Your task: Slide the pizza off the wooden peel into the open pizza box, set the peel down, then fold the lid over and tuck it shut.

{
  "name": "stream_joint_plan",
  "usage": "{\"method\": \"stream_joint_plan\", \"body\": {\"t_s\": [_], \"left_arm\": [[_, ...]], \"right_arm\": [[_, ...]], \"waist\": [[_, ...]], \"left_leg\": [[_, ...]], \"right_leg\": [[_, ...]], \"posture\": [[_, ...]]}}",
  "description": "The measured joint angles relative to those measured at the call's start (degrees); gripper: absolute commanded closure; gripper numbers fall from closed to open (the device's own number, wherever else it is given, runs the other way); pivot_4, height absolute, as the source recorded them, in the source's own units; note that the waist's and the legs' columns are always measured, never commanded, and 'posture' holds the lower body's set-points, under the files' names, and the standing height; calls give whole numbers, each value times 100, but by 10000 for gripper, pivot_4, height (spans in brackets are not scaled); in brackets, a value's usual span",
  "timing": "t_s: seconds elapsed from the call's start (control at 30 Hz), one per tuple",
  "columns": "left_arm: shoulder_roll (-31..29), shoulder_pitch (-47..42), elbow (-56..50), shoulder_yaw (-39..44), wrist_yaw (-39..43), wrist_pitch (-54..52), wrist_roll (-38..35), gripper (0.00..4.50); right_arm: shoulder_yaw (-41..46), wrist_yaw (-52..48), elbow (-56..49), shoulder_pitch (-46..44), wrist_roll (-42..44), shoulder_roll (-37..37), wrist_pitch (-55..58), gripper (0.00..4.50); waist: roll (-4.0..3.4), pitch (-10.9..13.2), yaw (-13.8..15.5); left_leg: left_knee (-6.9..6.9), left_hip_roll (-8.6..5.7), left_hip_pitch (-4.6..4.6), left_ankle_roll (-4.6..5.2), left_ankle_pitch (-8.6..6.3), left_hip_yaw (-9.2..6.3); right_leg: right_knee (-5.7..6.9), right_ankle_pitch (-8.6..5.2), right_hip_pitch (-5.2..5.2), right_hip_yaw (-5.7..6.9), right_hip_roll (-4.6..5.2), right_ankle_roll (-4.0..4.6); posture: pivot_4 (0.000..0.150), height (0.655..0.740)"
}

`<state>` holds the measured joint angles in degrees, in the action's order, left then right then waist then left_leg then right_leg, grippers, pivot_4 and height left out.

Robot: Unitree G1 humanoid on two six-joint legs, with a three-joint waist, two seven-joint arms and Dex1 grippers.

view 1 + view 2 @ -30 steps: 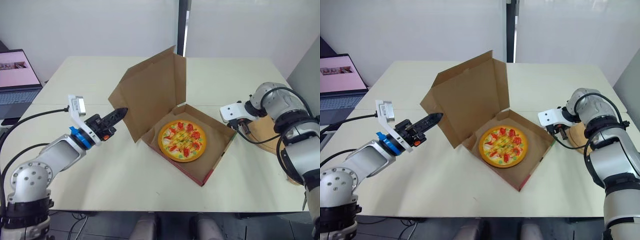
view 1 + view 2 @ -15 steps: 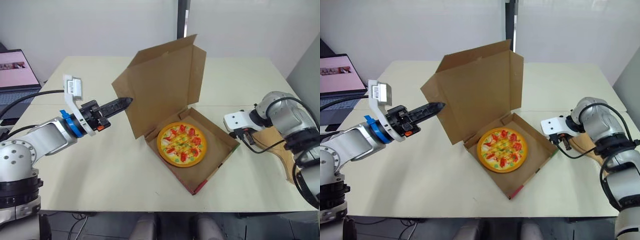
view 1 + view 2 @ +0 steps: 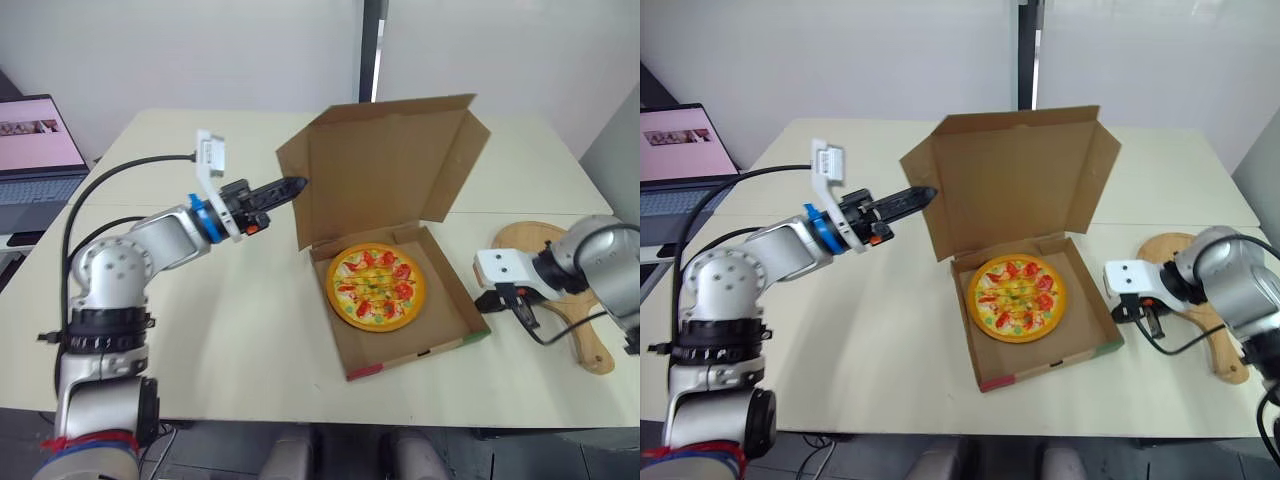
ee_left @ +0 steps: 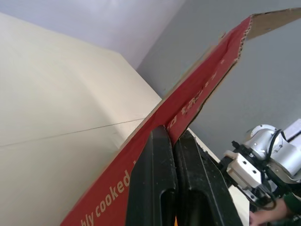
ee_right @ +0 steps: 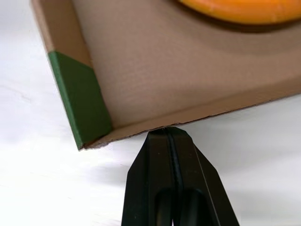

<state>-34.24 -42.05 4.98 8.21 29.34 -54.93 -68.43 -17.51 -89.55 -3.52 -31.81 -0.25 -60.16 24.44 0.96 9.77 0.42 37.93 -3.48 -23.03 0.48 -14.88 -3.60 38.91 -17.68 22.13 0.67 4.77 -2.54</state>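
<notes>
Pizza [image 3: 377, 287] is found lying in the box [image 3: 410, 357], between the two claws and nearer the right one. The peel [image 3: 588, 342] is laid on the counter [image 3: 250, 340] just beyond the right claw [image 5: 168, 134], on its side away from the box. The lid [image 3: 385, 160] is stood upright, so folding it over is judged to be the step in hand.

For this to be done well, the lid should be pushed steadily over its hinge from the outer face. The tray should be braced from the opposite side so that it is not slid across the counter. The side flaps should be guided inside the walls before anything is tucked, and the pizza should be kept clear of them.

The left claw [image 3: 292, 185] is seen closed, its fingers together and their tips set on either face of the lid at its side edge; the side flap appears to be gripped. The right claw is likewise closed but empty, its tip touching the box wall beside the green corner.
</notes>
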Motion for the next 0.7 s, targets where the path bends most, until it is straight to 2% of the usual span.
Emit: {"method": "stream_joint_plan", "body": {"t_s": [0.2, 0.4, 0.7], "left_arm": [[232, -545, 669, -223, 752, 94, 799, 45000], [460, -1061, 1432, -362, 1409, 383, 1576, 45000], [579, -1151, 1648, -299, 1829, 457, 2079, 45000]], "right_arm": [[451, 245, -1081, 734, 598, -186, 1082, 44716], [742, 842, -1878, 1168, 1124, -62, 2100, 44716], [1022, 1535, -2053, 1499, 1511, -66, 2457, 44716]], "waist": [[6, 3, -33], [12, 7, -33], [23, 13, -32]], "left_leg": [[2, 1, 0, 0, 0, 1], [3, 1, -2, 0, 0, 1], [4, 0, -2, 1, 0, -1]], "right_leg": [[-1, 0, 0, -1, -1, 0], [-1, 0, 0, 1, 0, -1], [0, 0, -1, 1, 0, -1]], "posture": [[1500, 7281], [1500, 7281], [1500, 7281]]}}
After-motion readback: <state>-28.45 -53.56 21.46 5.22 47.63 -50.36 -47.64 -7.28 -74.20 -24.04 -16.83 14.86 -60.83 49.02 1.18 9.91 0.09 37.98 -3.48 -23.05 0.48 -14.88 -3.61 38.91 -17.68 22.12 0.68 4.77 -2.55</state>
